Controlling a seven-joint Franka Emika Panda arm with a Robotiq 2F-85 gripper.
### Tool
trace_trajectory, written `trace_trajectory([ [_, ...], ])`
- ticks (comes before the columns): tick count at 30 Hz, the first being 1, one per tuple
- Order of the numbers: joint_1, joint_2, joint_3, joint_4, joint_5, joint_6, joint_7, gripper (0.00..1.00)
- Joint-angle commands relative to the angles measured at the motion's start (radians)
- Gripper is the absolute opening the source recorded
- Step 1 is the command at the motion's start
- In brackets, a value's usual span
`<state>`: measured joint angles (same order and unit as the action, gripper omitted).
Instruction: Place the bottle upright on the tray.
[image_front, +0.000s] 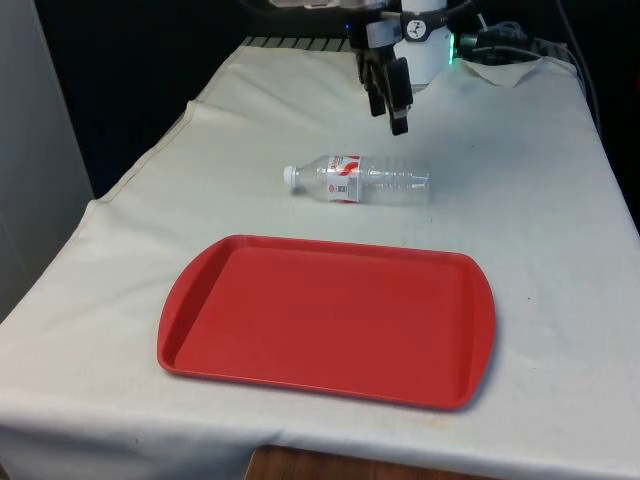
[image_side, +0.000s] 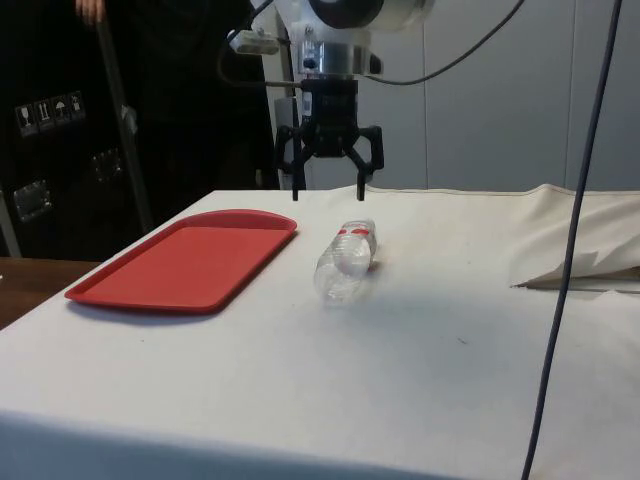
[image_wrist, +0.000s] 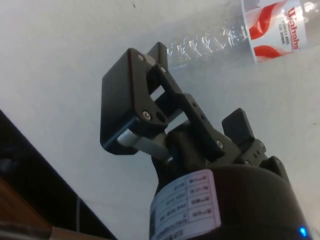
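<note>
hovering my gripper (image_side: 329, 190) above the table (image_front: 540, 200) with its fingers spread apart, grasping nothing; the clear bottle (image_front: 358, 181) lies on its side on the cloth just below it, between the gripper and the red tray (image_front: 330, 318), touching neither

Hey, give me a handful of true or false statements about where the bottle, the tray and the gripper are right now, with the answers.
1. The bottle lies on its side on the white cloth. True.
2. The bottle rests on the red tray. False: it lies on the cloth beyond the tray, apart from it.
3. The gripper hangs open above the bottle. True.
4. The gripper is clamped on the bottle. False: it holds nothing.
5. The bottle's cap points to the front view's left. True.
</note>
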<state>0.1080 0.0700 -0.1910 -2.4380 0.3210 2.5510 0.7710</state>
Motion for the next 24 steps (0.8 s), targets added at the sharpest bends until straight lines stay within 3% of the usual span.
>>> trace_trajectory([
  [1,-0.002,-0.004,0.004,0.001,0.023,-0.002,-0.014,1.00],
  [2,0.000,0.000,-0.001,0.000,0.008,0.000,-0.005,1.00],
  [3,-0.002,-0.004,0.002,0.001,0.037,-0.003,-0.023,1.00],
  [11,-0.006,-0.005,-0.005,0.004,0.100,-0.011,-0.058,1.00],
  [12,-0.003,0.000,-0.009,0.001,0.081,-0.003,-0.045,1.00],
  [13,-0.006,-0.004,-0.009,0.004,0.114,-0.014,-0.066,1.00],
  [24,-0.008,0.004,-0.037,0.005,0.138,-0.032,-0.065,1.00],
])
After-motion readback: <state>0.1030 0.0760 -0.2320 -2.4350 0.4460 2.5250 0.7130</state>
